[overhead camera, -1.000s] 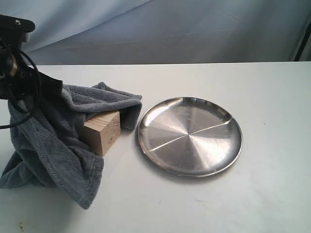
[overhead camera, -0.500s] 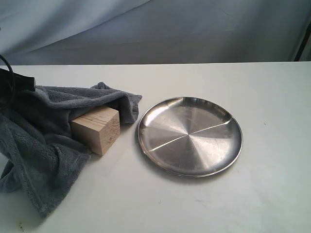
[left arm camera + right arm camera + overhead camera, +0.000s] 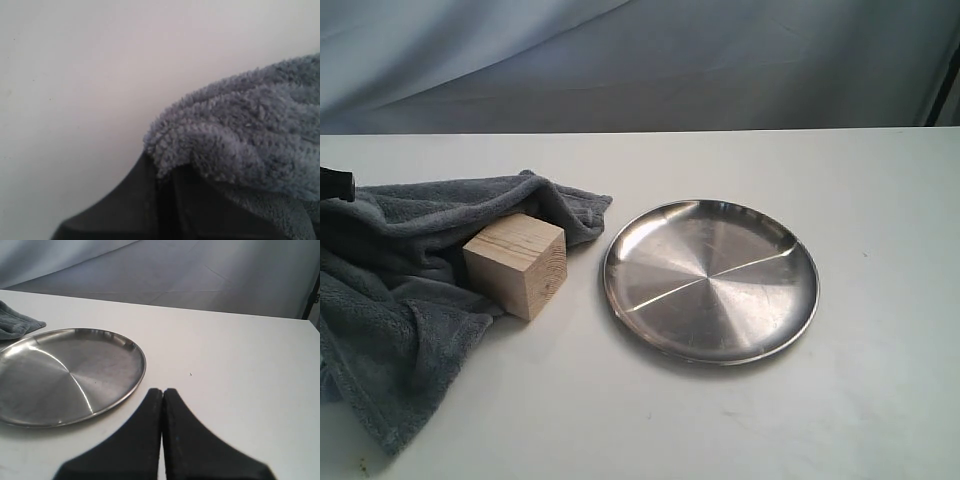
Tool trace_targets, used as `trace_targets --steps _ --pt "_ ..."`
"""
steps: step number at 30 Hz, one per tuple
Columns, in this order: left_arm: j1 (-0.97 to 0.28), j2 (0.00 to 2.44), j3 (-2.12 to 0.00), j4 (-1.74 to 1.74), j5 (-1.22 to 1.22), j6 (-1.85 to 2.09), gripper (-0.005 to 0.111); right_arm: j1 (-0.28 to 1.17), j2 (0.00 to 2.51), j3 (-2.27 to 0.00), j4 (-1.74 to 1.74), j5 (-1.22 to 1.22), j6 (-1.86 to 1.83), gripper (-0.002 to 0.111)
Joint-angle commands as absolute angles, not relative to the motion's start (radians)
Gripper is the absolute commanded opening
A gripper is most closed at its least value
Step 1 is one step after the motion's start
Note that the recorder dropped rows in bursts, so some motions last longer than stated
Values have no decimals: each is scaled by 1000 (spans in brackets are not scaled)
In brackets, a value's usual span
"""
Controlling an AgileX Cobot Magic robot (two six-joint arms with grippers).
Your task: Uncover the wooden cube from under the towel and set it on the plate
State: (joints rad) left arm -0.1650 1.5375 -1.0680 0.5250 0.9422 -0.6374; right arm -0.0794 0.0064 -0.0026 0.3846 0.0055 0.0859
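The wooden cube stands uncovered on the white table, just left of the steel plate. The dark-grey towel lies bunched behind and to the left of the cube, still touching its back side. My left gripper is shut on a fold of the towel; only a dark tip of it shows at the exterior view's left edge. My right gripper is shut on nothing, hovering beside the plate, out of the exterior view.
White table runs under everything, with a grey cloth backdrop behind its far edge. A corner of the towel shows beyond the plate in the right wrist view.
The left gripper has pulled the towel further left and down, off the cube. The cube's top and front now show fully. The left arm has almost left the exterior view.
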Motion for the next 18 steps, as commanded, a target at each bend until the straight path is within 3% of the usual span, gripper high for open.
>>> trace_targets --steps 1,7,9,16,18 --pt "-162 1578 -1074 532 977 -620 2 -79 0 0 390 17 90 3" --pt "-162 1726 -1074 532 997 -570 3 -79 0 0 390 17 90 3" --pt "-162 1753 -1074 532 987 -568 11 -79 0 0 390 17 90 3" --pt "-162 1820 -1074 527 1035 -576 76 -79 0 0 390 17 90 3" --pt "-162 1818 -1074 523 1046 -576 82 -79 0 0 390 17 90 3"
